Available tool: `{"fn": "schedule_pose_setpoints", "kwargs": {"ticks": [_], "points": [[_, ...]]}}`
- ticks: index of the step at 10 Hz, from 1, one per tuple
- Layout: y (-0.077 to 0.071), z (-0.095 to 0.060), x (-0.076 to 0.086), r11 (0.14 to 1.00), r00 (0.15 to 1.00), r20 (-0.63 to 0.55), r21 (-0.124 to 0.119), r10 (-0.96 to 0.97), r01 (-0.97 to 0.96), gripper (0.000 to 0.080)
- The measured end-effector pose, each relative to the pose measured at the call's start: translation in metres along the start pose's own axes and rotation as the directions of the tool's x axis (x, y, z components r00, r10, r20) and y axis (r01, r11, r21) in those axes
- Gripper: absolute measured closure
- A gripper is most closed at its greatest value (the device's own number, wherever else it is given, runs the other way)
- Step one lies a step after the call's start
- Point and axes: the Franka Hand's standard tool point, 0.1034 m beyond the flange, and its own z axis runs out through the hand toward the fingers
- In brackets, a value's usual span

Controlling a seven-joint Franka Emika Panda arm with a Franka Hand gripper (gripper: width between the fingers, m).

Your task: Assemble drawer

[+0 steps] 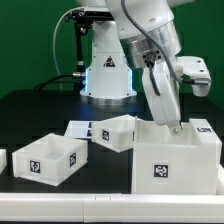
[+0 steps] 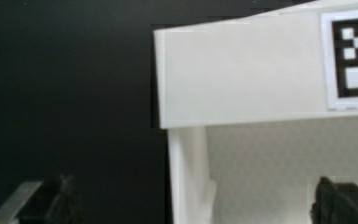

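A large white drawer case (image 1: 176, 160) with a marker tag on its front stands at the exterior view's right. My gripper (image 1: 174, 126) hangs right over the case's top back edge. In the wrist view the gripper (image 2: 194, 202) is open. Its dark fingers (image 2: 41, 200) stand far apart, one on each side of a thin white wall of the case (image 2: 190, 170). A tagged face of the case (image 2: 247, 75) fills the picture beyond. Two smaller open white drawer boxes sit on the table, one at the front left (image 1: 45, 158) and one in the middle (image 1: 112, 131).
The marker board (image 1: 77, 129) lies flat behind the boxes. Another tag shows on top of the case at the right. A white part (image 1: 2, 159) is cut off at the left edge. The robot base (image 1: 107, 70) stands at the back.
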Motion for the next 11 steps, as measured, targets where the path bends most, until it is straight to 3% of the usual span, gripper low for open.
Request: {"fn": "schedule_pose_setpoints", "kwargs": {"ticks": [6,9,11], "points": [[0.0,0.0,0.0,1.0,1.0,-0.006,0.0,-0.014,0.014,0.015],[0.005,0.005,-0.014,0.999,0.997,-0.078,-0.016,-0.031,0.03,0.015],[0.004,0.005,-0.013,0.999,0.997,-0.063,-0.014,-0.032,0.031,0.015]]}}
